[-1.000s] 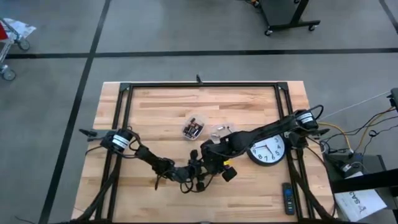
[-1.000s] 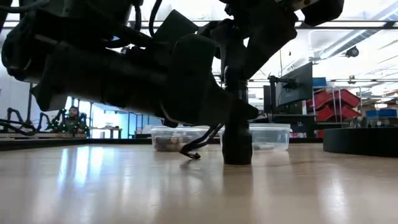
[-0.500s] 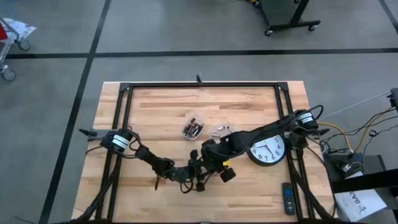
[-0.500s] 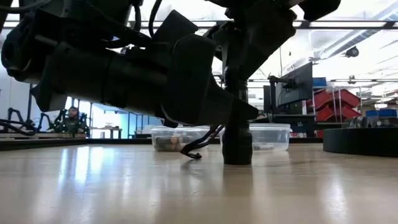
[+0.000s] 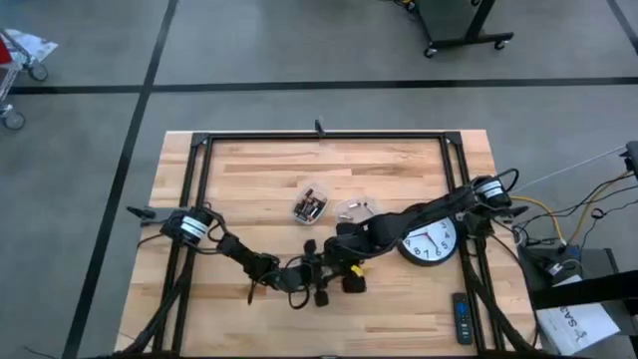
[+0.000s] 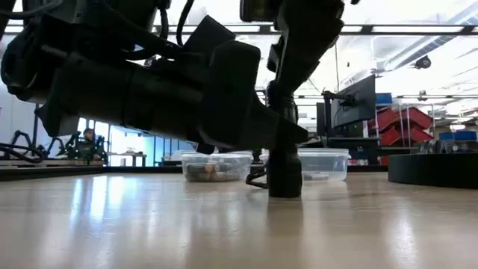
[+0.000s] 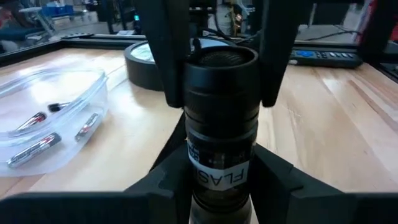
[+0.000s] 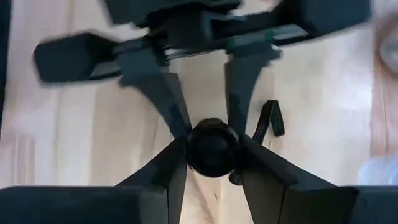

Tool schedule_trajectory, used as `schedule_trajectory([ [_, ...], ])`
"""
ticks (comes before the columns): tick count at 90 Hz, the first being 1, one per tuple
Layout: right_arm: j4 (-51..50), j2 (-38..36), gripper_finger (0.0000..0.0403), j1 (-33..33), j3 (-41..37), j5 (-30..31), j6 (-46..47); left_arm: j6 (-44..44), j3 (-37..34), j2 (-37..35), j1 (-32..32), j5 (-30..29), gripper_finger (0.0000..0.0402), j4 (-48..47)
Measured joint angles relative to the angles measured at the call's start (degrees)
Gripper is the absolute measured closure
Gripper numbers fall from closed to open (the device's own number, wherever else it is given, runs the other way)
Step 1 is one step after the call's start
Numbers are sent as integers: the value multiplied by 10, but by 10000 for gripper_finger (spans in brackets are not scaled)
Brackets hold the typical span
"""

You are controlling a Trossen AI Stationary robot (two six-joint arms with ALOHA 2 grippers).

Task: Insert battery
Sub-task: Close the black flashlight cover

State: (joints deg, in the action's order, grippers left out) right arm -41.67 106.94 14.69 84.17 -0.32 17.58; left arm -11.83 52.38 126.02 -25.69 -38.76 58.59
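Note:
A black flashlight [image 6: 284,168] stands upright on the wooden table, its foot on the wood, near the front middle. It bears a white label [image 7: 219,175]. My left gripper [image 7: 221,186] is shut on its body, reaching in level from the table's left. My right gripper [image 8: 212,155] comes down from above and is shut on its round top [image 8: 212,147]. A black strap [image 8: 271,118] lies on the table beside its foot. Batteries lie in a clear tub [image 7: 46,118] behind it. My left gripper pinches the flashlight's body at the labelled band [image 7: 219,186] between its two fingers [image 7: 163,186], coming in level from the table's left, across the upright body. My right gripper pinches the flashlight's top section [image 7: 219,68] between its two fingers [image 7: 171,56], which point straight down along it.
Two clear tubs [image 5: 311,206] [image 5: 354,209] stand at mid-table behind the grippers. A round wall clock [image 5: 431,239] lies face up at the right, with a remote [image 5: 461,317] near the front right corner. A black frame [image 5: 319,137] runs round the table.
My right gripper has turned about its own axis over the flashlight's top while staying in place; its wrist block has swung round toward the table's near edge. The strap by the flashlight's foot has shifted. The flashlight stays upright on the same spot.

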Motion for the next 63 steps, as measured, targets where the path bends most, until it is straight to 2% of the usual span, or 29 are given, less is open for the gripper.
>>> schedule_trajectory([
  [16,0,0,299,6,-1,42,130,-14,0,0,1,-25,300,0],
  [40,-2,1,290,8,-1,96,311,-7,1,0,10,-48,298,-1],
  [52,-17,-3,288,5,7,79,303,6,1,0,9,-47,299,-1],
  [63,-58,-9,270,2,32,76,225,11,2,0,10,-45,297,-1],
])
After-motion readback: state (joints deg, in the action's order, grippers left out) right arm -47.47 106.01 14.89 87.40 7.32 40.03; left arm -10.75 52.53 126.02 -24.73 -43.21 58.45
